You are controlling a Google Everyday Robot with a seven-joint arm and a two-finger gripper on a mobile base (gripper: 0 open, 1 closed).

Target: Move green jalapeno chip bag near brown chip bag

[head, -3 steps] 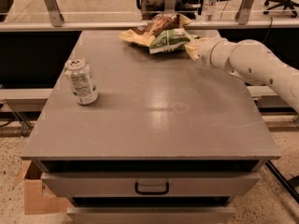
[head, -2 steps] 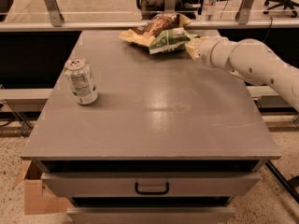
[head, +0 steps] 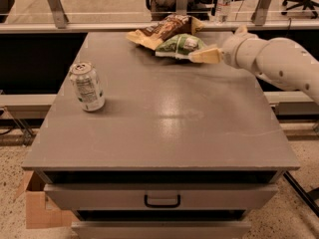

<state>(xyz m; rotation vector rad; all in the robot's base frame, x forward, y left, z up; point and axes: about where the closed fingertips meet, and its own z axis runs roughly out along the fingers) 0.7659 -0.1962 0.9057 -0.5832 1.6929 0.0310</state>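
Green jalapeno chip bag (head: 178, 46) lies at the far end of the table (head: 164, 128), touching the brown chip bag (head: 160, 30) (so the job looks nearly done). The hand (head: 205, 56) sits at its right edge; it does not grip.

Upper centre, we find the green jalapeno chip bag (head: 179, 45) lying flat against the brown chip bag (head: 162, 30), gripper (head: 207, 55) at its right edge.

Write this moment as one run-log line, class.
gripper at edge of green jalapeno chip bag | bag lies beside brown chip bag | can apart, upright
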